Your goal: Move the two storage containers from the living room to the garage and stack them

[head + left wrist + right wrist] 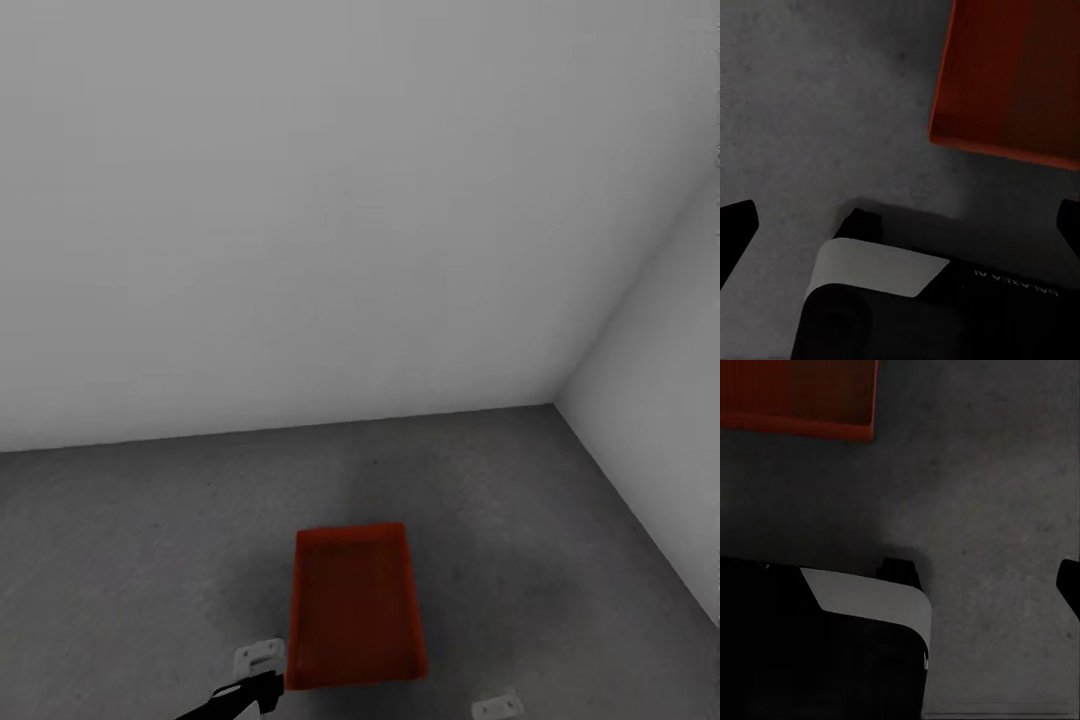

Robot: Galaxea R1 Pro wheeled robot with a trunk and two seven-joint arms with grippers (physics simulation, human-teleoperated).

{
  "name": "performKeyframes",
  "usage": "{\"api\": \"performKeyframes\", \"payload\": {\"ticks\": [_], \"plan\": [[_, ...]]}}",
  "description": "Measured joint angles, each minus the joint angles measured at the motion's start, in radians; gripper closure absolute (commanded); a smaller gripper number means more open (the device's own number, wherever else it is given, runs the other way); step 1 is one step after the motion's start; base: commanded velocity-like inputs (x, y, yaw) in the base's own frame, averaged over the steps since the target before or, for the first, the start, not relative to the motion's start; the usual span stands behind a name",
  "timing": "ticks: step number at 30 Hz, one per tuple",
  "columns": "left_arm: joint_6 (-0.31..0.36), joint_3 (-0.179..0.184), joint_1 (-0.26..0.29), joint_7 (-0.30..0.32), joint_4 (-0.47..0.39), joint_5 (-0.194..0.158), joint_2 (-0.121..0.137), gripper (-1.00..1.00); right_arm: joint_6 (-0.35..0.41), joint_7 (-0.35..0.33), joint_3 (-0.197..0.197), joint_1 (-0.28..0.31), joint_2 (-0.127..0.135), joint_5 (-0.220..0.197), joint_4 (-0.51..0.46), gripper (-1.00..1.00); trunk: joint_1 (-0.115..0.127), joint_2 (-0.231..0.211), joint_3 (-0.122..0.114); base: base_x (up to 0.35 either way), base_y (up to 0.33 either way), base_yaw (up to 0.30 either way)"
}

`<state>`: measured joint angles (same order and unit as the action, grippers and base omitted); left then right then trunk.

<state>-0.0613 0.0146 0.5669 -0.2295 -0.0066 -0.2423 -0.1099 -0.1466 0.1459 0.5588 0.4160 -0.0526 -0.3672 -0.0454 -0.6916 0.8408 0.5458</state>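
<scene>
1 red bin (355, 605) sits flat on the grey floor (130, 560) of the garage, near the corner where 2 white walls (300, 200) meet. I see no other bin on it, so I think the job is about half done and the next step is to go back for bin 2.

To do that well, the robot should roll away slowly and straight, keep both arms lifted, and not bump the bin, so it stays flat and ready for the stack.

The left tool (900, 225) is empty, and its 2 fingers (735, 225) are wide apart. The bin lies just ahead of it and a bit to the side, not touching. Bare floor lies between them.

The right tool (900, 581) shows just 1 finger (1069, 585), so I cannot tell if it is apart or together. The bin lies near it too, with bare floor between.
</scene>
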Motion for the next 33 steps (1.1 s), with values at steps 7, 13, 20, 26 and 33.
{"api": "performKeyframes", "payload": {"ticks": [7,13,20,26,33], "plan": [[-0.007,0.000,-0.049,0.000,0.001,-0.010,0.002,-1.00,0.004,-0.001,0.000,-0.040,0.000,-0.002,0.000,-1.00,0.027,-0.049,-0.033,0.000,0.000,-0.063],[-0.011,0.000,-0.117,0.000,0.001,-0.012,0.003,-1.00,0.006,-0.003,0.000,-0.091,0.001,-0.002,0.001,-1.00,0.035,-0.063,-0.048,0.000,0.000,-0.063],[-0.011,0.000,-0.151,-0.001,0.001,-0.011,0.007,-1.00,0.007,-0.003,0.000,-0.104,0.001,-0.004,0.002,-1.00,0.035,-0.063,-0.059,0.000,0.000,-0.063],[-0.007,0.000,-0.154,-0.002,0.001,-0.011,0.006,-1.00,0.013,-0.003,0.000,-0.105,0.001,-0.004,0.002,-1.00,0.035,-0.063,-0.067,0.000,0.000,-0.033],[-0.007,0.000,-0.155,-0.002,0.001,-0.011,0.007,-1.00,0.017,-0.024,0.000,-0.105,0.001,-0.004,0.002,-1.00,0.035,-0.063,-0.068,0.000,0.000,-0.004]]}}
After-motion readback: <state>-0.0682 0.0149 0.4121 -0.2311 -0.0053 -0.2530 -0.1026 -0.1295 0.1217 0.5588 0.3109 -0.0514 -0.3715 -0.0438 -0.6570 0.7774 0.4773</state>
